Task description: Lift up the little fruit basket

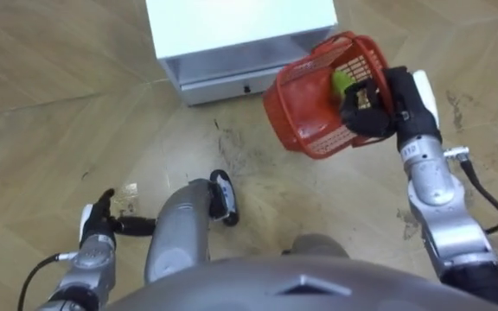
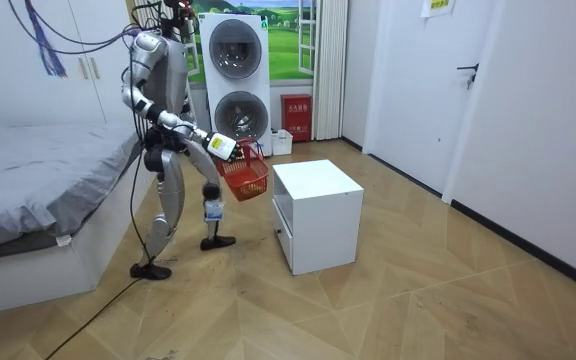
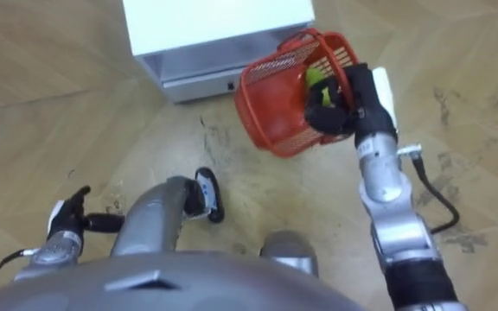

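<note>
One arm is stretching forward, its right hand [image 1: 377,108] curling tight round the red plastic mesh fruit basket [image 1: 305,117] and holding it tilted in the air just beside the white box-shaped cabinet [image 1: 232,26], while the left hand [image 1: 100,223] is hanging low, fingers relaxed.

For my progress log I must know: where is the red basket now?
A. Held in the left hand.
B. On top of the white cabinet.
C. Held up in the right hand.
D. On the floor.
C: the right hand grips the rim of the red basket, held above the floor near the white cabinet.
</note>
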